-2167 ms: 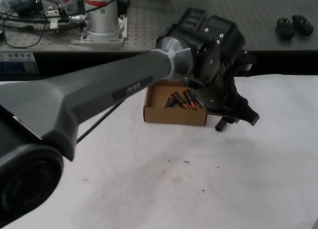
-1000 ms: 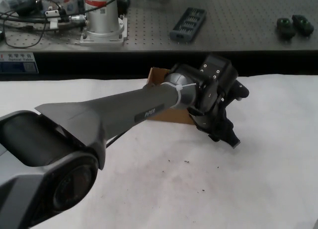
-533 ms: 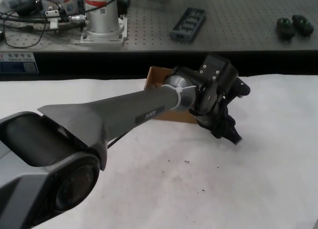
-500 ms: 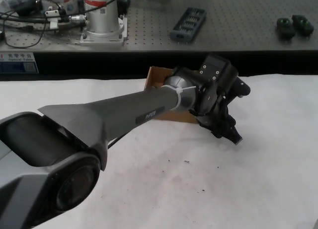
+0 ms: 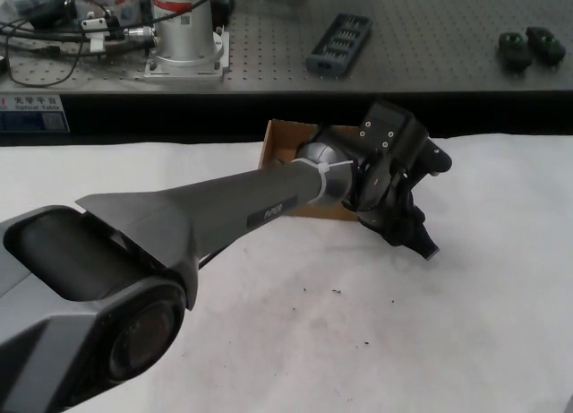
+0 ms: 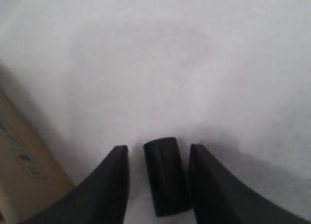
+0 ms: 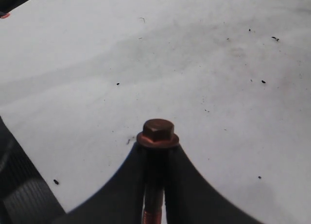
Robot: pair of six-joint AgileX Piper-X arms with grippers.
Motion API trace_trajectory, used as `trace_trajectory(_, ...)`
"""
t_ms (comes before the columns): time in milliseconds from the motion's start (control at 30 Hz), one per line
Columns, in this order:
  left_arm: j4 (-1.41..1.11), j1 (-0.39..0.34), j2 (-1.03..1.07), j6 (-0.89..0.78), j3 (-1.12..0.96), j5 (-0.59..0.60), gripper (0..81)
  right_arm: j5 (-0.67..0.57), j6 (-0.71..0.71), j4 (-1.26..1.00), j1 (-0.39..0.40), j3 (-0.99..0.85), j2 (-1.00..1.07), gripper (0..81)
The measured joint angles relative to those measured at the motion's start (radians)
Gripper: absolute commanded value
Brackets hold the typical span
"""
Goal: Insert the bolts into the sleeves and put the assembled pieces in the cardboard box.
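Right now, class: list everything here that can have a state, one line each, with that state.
Left pincer: open.
Sleeve: between its jaws with a gap each side, ungripped.
Right pincer: shut.
Bolt: clamped in it by the shank, head sticking out, not yet sleeved.
Cardboard box: open-topped, inside hidden by the arm.

1. Sleeve (image 6: 165, 178): a short black cylinder over the white sheet (image 6: 160, 63), between the parted fingers of the left gripper (image 6: 158, 147), close beside the box.
2. Bolt (image 7: 157, 131): rust-brown with a flanged hex head, clamped in the right gripper (image 7: 156, 151), head just past the fingertips.
3. Box (image 5: 282, 137): brown cardboard, on the sheet, largely hidden behind an arm.
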Motion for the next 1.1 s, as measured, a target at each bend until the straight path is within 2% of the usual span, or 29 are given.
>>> trace_trajectory(33,-0.003,0.000,0.002,0.000,0.000,0.000,0.8,0.000,0.000,0.000,0.000,0.000,0.000,7.6)
trace_trajectory(67,-0.007,0.000,0.004,0.000,0.000,0.006,0.1,0.000,0.000,0.000,0.000,0.000,0.000,7.6)
trace_trajectory(433,0.041,-0.002,-0.012,0.004,-0.001,-0.021,0.6,-0.001,0.000,0.000,0.000,0.000,0.000,7.6)
trace_trajectory(733,0.271,-0.002,-0.180,0.004,0.005,-0.091,0.6,-0.001,0.000,0.000,0.000,0.000,0.000,7.6)
trace_trajectory(1100,0.713,-0.002,-0.461,-0.060,0.007,-0.110,0.6,-0.003,-0.003,0.000,0.000,0.000,0.000,7.6)
